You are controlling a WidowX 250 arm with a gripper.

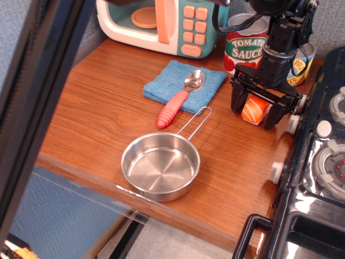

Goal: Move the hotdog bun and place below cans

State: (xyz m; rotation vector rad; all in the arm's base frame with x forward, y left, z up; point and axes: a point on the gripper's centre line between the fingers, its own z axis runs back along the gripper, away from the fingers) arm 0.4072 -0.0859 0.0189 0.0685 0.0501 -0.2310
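Note:
The hotdog bun [254, 109], orange-topped with a white base, lies on the wooden counter just in front of the cans. My gripper [254, 115] is straight above it, its two black fingers [237, 101] spread on either side of the bun with a gap showing, so it is open. The red-and-white Tomato Sauce can [245, 47] stands behind the gripper at the back. The yellow-and-blue Pineapple Slices can [301, 66] is to its right, mostly hidden by my arm.
A blue cloth [171, 81] with a red-handled spoon [178, 101] lies left of the bun. A steel pan [160, 166] sits at the front. A toy microwave [161, 24] stands at the back left and a black stove [323, 162] on the right. A dark blurred bar [38, 97] crosses the left foreground.

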